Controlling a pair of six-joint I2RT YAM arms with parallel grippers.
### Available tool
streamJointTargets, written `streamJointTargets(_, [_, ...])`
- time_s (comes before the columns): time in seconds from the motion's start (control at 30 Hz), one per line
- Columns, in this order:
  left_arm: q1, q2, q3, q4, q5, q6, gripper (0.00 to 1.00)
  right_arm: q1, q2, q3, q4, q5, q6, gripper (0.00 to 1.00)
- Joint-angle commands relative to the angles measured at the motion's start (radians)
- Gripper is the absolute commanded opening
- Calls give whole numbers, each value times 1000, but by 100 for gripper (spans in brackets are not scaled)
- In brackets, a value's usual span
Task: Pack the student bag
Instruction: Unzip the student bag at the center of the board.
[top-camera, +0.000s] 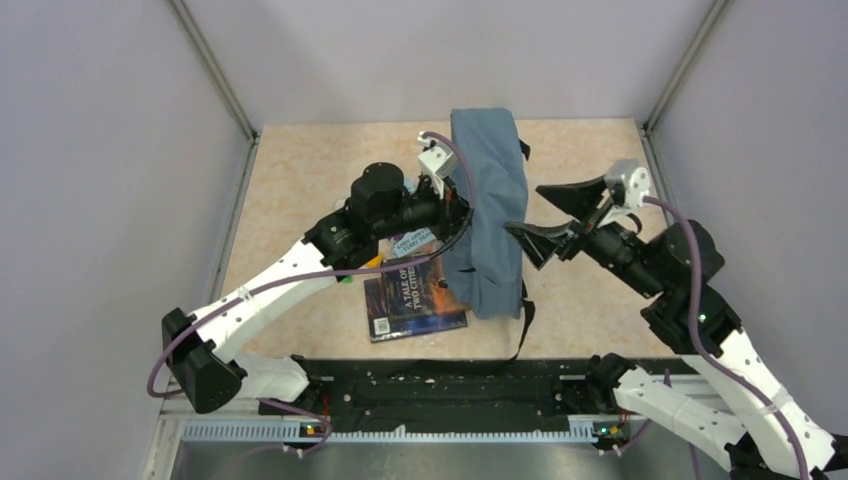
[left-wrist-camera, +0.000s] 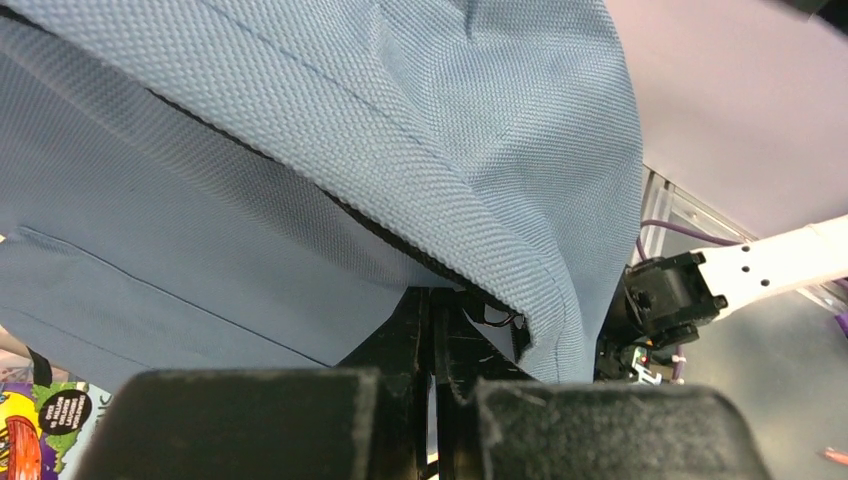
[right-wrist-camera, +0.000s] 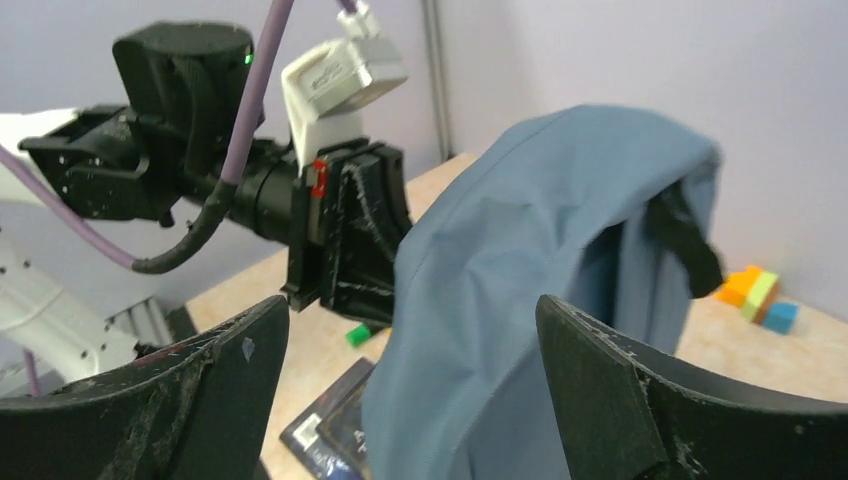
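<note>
The student bag (top-camera: 488, 215) hangs over the middle of the counter (top-camera: 300, 180), partly covering a glossy paperback book (top-camera: 410, 300). Its woven grey-blue cloth looks soft, floppy and light. The left tool (top-camera: 458, 212) pinches a fold near the zipper seam, while the right tool (right-wrist-camera: 412, 310) gapes wide beside the bag. The stiffer seamed rim is probably the surest hold.

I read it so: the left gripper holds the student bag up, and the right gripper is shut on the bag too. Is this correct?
Not quite. The right gripper is open, not shut on the student bag, as the right wrist view shows. The left gripper does hold the bag up.
</note>
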Motion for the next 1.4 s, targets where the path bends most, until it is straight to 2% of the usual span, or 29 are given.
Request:
streamJointTargets(0.0, [5,26,58,57,-74,13,0,0,74,21,-15,-144,30,89])
streamJointTargets(0.1, [6,25,50,52,-118,29,0,36,98,-2,14,-147,42,88])
streamJointTargets(0.17, [6,20,40,57,-134,32,0,97,121,-8,14,-83,19,87])
streamJointTargets(0.37, [11,21,27,62,-129,36,0,354,247,12,-24,388,-97,86])
streamJointTargets(0.43, [11,16,19,63,-133,39,0,398,295,12,-17,538,-108,83])
streamJointTargets(0.57, [13,-12,-9,63,-161,56,0,435,353,8,-12,699,-124,77])
streamJointTargets(0.83, [15,-50,-27,60,-192,80,0,446,327,-72,67,846,-146,65])
streamJointTargets(1.1, [15,-61,-34,60,-184,77,0,447,297,-137,139,946,-213,60])
streamJointTargets(1.37, [17,-63,-38,61,-180,76,0,446,349,-164,210,1101,-271,56])
